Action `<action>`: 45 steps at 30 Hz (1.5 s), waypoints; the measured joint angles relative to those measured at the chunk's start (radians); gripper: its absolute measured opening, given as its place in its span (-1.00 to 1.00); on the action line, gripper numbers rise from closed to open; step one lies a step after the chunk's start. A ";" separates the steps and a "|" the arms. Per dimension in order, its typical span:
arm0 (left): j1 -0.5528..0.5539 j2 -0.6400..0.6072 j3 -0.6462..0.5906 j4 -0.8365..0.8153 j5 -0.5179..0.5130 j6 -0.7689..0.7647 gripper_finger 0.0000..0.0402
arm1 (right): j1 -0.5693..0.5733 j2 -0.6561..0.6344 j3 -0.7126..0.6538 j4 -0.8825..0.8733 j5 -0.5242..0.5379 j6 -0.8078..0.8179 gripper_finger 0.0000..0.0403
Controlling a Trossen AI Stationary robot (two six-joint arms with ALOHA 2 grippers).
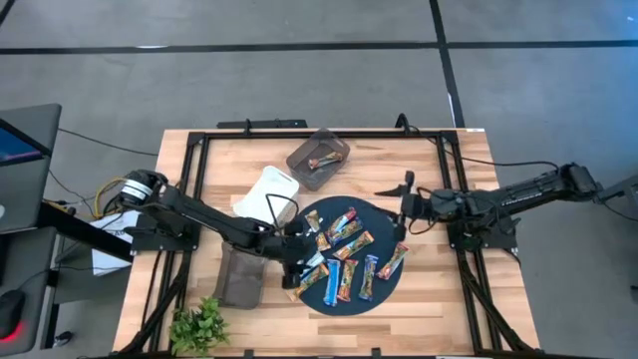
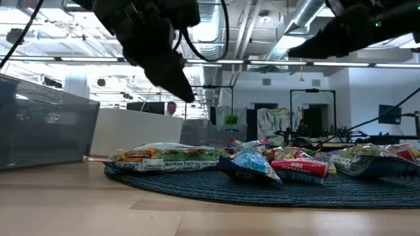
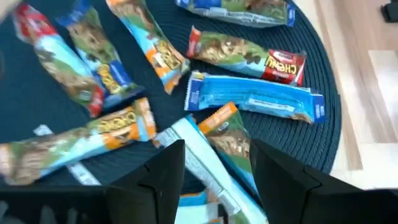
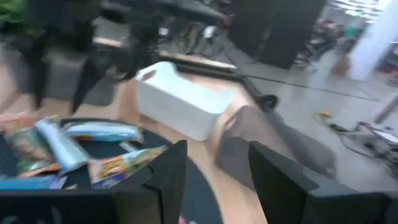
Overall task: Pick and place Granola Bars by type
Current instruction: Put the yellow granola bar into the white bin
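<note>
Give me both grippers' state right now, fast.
Left gripper: open, empty, over the granola bars on the round mat.
Right gripper: open, empty, raised at the mat's right edge.

My left gripper [image 3: 211,180] covers part of an orange bar [image 3: 227,134] beneath it. A bar in the far grey tray [image 1: 319,158] is too small to identify.

White bin [image 1: 267,191], grey trays [image 1: 318,158] — dark round mat [image 1: 344,295], plant [image 1: 197,325]
</note>
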 joint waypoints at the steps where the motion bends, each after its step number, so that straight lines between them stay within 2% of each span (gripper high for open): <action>1: 0.000 0.012 0.000 -0.003 0.005 -0.014 -0.14 | 0.006 -0.010 -0.002 -0.009 0.014 0.000 -0.18; 9: -0.004 0.093 0.000 0.006 0.005 -0.081 -0.14 | 0.034 -0.019 -0.002 0.004 0.017 -0.014 -0.18; 34: -0.008 0.162 -0.001 0.005 0.008 -0.101 -0.14 | 0.034 -0.018 -0.001 0.000 0.016 -0.010 -0.21; 37: -0.008 0.162 -0.001 0.005 0.007 -0.098 -0.22 | 0.034 -0.018 -0.001 0.000 0.015 -0.009 -0.21; 45: -0.008 0.162 -0.001 0.014 0.006 -0.093 -0.64 | 0.034 -0.018 -0.001 0.000 0.015 -0.009 -0.21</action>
